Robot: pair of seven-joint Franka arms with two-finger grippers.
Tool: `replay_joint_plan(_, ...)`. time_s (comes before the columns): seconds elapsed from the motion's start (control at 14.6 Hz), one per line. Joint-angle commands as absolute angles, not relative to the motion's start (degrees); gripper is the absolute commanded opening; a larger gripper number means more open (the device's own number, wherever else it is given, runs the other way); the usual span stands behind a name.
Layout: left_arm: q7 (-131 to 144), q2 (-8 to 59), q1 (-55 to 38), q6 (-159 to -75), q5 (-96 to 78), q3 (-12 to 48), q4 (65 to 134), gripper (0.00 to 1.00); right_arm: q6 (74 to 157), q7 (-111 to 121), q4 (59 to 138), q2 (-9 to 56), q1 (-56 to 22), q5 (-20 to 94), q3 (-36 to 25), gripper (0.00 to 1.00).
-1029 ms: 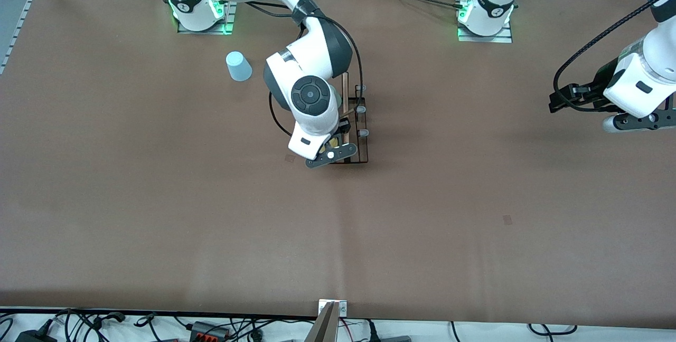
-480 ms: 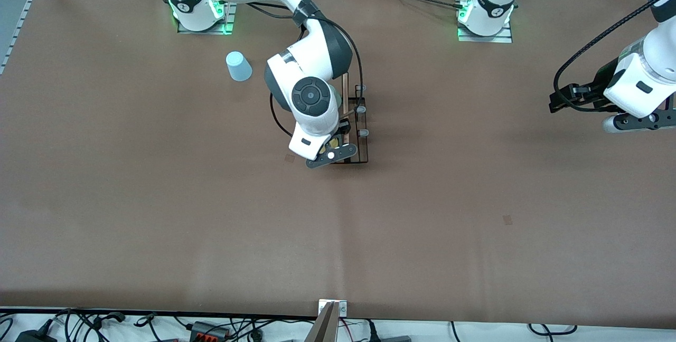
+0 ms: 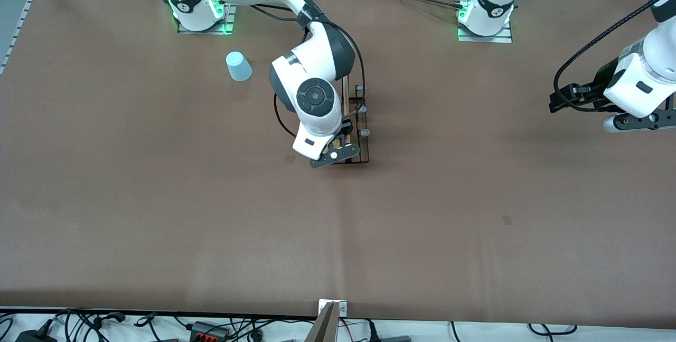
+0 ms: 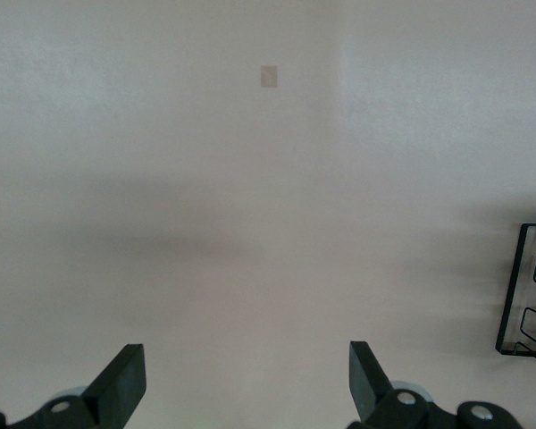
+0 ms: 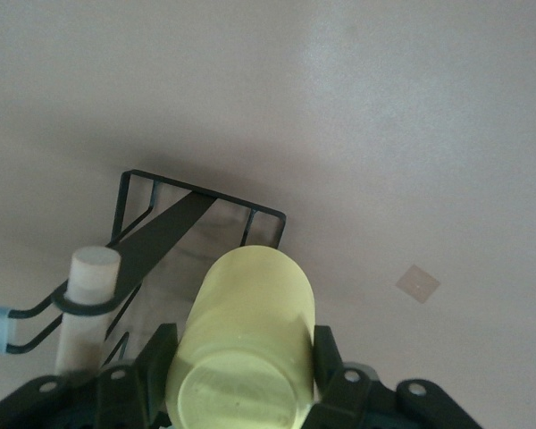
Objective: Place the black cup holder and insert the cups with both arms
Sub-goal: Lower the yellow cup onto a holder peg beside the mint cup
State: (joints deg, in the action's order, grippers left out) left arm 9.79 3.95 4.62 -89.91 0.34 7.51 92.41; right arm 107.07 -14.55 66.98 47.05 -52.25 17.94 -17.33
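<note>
A: What's nearest the front edge of the desk?

B: On my screen that stretch is plain brown surface. The first thing in is the black cup holder, about mid-desk, its long side running from the front edge toward the edge where the bases stand.

A: And the right gripper?

B: It's over the holder's nearer end, its claw clamped on the yellow cup. In my right wrist view the cup lies tilted between the fingers, its base toward the camera, above the rack's wire base, with the wooden handle just beside it.

A: Any prongs showing?

B: Grey-tipped prongs stick out on the side toward the left arm's end.

A: Other cups?

B: The light blue cup stands upside down on the desk, closer to the right arm's base, well apart from the rack.

A: The left gripper?

B: That arm waits at the left arm's end of the desk, the claw wide open over bare surface, holding nothing. A corner of the rack shows at the border of its wrist view.
</note>
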Motion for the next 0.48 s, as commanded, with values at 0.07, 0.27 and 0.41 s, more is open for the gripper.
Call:
replay_joint_plan(0.07, 9.3, 3.1, 5.4, -89.4, 0.5, 7.9, 92.5, 1.0, 107.7, -15.6, 67.2, 46.8, -53.1, 17.9, -17.6, 1.0)
replay_joint_plan(0.27, 9.3, 3.0, 5.2, -89.3, 0.5, 7.9, 92.5, 1.0, 107.1, -18.9, 66.8, 45.9, -53.1, 17.9, -17.7, 1.0)
replay_joint_plan(0.41, 9.3, 2.9, 5.1, -89.3, 0.5, 7.9, 92.4, 1.0, 107.1, -19.2, 66.7, 45.5, -53.2, 17.8, -18.0, 1.0)
